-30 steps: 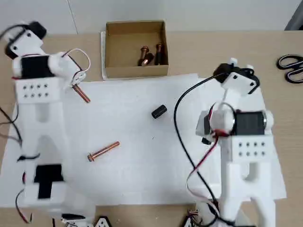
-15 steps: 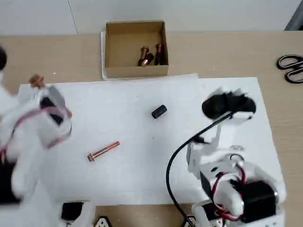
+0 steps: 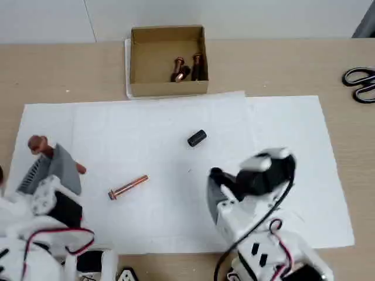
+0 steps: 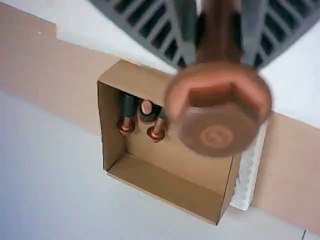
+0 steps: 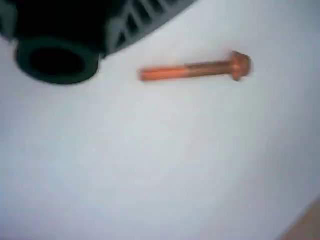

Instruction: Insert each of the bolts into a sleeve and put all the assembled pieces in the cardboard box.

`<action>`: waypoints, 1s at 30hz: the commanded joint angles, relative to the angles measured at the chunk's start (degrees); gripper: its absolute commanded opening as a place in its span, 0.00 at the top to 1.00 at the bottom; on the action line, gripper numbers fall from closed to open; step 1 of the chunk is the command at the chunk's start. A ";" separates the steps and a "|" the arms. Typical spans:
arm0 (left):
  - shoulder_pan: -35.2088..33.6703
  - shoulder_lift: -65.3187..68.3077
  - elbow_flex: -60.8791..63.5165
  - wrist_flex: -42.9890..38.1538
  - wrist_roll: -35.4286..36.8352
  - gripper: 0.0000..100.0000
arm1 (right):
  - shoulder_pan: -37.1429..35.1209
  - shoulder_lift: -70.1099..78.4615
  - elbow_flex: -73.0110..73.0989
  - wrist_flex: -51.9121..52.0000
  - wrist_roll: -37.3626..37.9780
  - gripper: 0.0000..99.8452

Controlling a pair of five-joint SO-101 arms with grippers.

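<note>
Insertion step, seemingly: left hand (image 3: 58, 159) clamped on a bolt (image 4: 218, 110), right hand (image 3: 217, 178) clamped on a sleeve (image 5: 56, 76); next probably needs shank lined with bore.

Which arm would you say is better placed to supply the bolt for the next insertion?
Left. Its fingers grip a bolt, head pointing outward, whereas the right arm appears to hold a black sleeve ready to receive it.

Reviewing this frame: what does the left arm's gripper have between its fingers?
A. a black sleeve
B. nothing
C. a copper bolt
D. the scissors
C: the left gripper is clamped on a copper bolt, whose hex head points toward the wrist camera.
</note>
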 commanded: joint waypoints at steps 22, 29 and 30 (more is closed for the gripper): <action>8.53 -26.99 35.82 -17.93 -1.14 0.99 | -20.18 -2.07 21.01 -24.66 11.25 1.00; 20.57 -26.73 40.22 -21.27 0.35 0.99 | -20.18 -2.07 21.19 -24.84 15.30 1.00; 21.36 -26.73 40.92 -21.27 0.35 0.99 | -20.18 -2.07 21.19 -24.84 15.30 1.00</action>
